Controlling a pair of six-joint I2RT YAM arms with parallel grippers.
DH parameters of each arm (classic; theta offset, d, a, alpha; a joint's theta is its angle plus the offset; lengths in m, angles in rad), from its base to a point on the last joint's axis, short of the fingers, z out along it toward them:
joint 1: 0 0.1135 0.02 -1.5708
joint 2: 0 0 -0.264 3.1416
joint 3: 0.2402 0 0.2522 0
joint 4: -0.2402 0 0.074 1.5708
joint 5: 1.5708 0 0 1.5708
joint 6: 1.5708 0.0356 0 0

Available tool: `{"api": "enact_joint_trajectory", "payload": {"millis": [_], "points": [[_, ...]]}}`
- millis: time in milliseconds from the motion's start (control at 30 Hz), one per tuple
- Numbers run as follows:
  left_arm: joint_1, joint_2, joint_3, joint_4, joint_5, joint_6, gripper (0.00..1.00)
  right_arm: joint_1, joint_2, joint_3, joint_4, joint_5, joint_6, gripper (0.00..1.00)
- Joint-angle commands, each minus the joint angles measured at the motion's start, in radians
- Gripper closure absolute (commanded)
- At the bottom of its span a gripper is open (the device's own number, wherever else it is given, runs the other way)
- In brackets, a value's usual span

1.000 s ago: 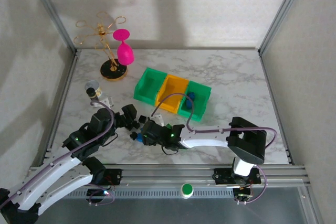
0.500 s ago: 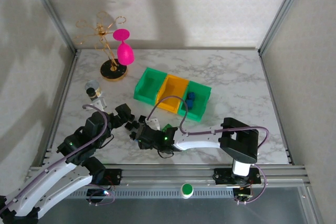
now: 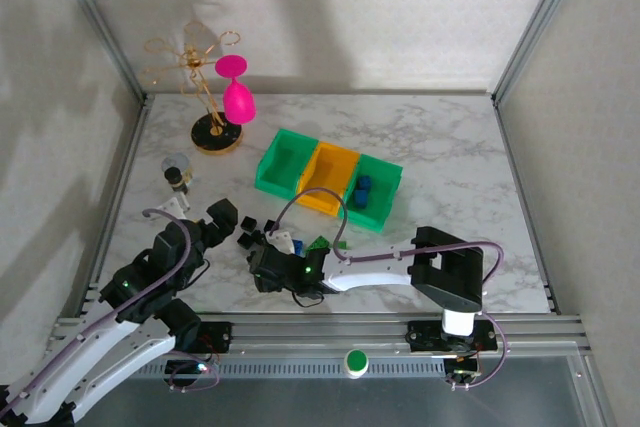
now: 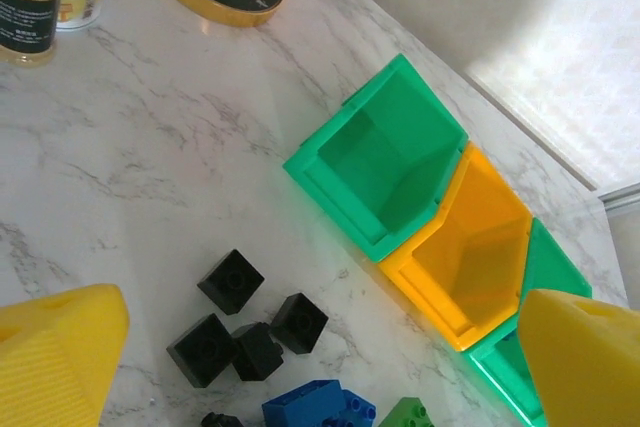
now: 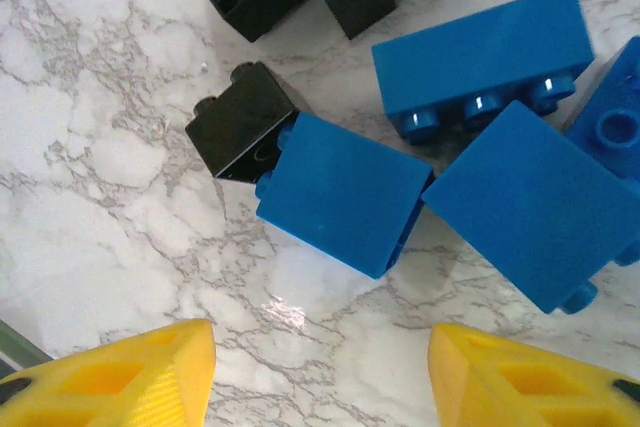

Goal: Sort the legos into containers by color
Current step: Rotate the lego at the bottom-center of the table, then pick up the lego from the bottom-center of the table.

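The legos (image 3: 268, 239) lie in a loose heap on the desk (image 3: 440, 162), lower left of centre in the overhead view, just short of the containers (image 3: 275, 185), a joined row in the middle of the frame. A couple of blue pieces (image 3: 362, 188) already lie in the green bin at the row's right end, so blue seems to belong there. The right gripper (image 5: 320, 367) hangs low over the heap, its jaws partly spread with only bare marble between them. A blue brick (image 5: 340, 192) lies just above that gap in the wrist view, touching a black brick (image 5: 240, 122) at its upper left. That probably explains the close approach: the fingers must straddle the blue one without catching its neighbour. The left gripper (image 4: 325, 362) is spread wide and empty at the left of the heap, likely to leave its partner room. Its camera looks past black bricks (image 4: 232, 282) toward the empty green bin (image 4: 385, 152) and yellow bin (image 4: 475, 262).
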Motion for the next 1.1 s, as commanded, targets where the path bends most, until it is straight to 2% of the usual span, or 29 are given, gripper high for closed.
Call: {"api": "enact_joint_trajectory", "payload": {"millis": [0, 333, 700, 900, 1067], "points": [[0.011, -0.017, 0.008, -0.050, -0.047, -0.023, 0.00, -0.014, 0.042, 0.038, 0.013, -0.017, -0.034, 0.41], [0.012, -0.028, 0.006, -0.054, -0.056, -0.043, 0.00, -0.092, 0.088, 0.064, -0.026, 0.011, -0.129, 0.39], [0.012, -0.010, 0.007, -0.035, -0.057, -0.043, 0.00, -0.120, 0.144, 0.129, -0.002, -0.012, -0.291, 0.30], [0.012, -0.003, 0.016, -0.040, -0.062, -0.041, 0.00, -0.103, 0.148, 0.145, -0.019, -0.025, -0.303, 0.37], [0.012, -0.011, 0.010, -0.032, -0.059, -0.049, 0.01, -0.104, 0.138, 0.129, -0.035, -0.008, -0.291, 0.49]]}}
